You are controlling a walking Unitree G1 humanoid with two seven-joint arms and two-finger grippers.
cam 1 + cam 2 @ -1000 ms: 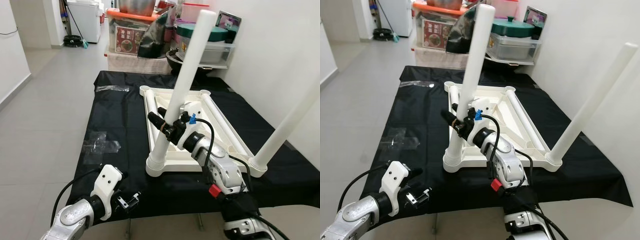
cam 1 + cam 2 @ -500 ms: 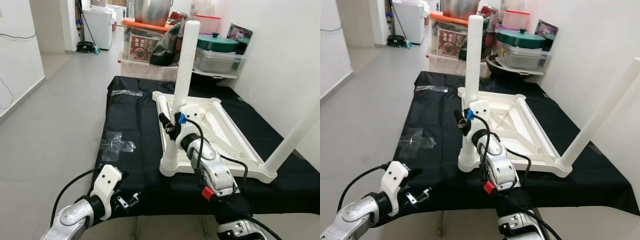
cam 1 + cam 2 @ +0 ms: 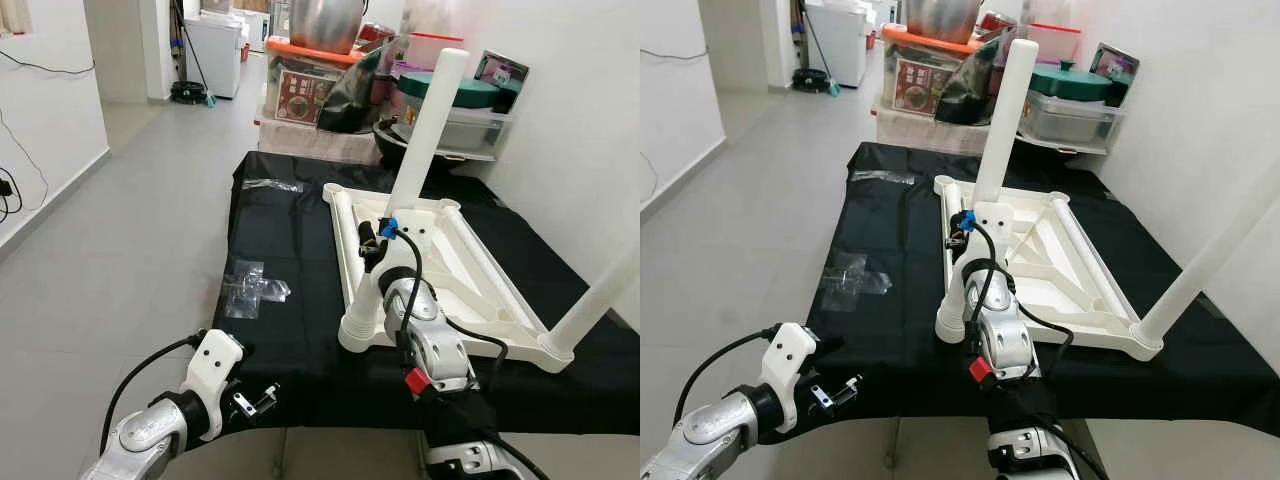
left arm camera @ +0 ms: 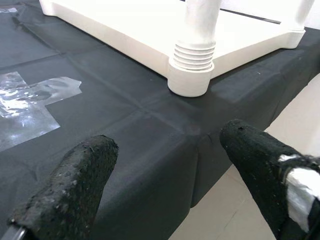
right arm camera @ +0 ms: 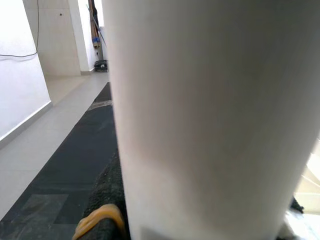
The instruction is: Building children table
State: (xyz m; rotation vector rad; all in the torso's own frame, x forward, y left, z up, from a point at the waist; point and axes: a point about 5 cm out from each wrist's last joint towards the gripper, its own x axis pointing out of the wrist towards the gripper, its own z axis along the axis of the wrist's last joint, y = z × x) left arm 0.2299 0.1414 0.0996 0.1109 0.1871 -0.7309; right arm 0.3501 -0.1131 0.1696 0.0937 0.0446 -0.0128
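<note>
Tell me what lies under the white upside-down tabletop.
A black cloth lies under the white tabletop and spreads out past it on every side. The cloth hangs over the front edge, so what supports it is hidden.

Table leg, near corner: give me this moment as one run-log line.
right gripper: shut on table leg | leg: upright in tabletop corner socket | left gripper: open, idle above black cloth edge

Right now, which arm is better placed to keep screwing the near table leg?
Probably the right: its gripper is already around the leg. The left gripper hangs open off the cloth's edge.
</note>
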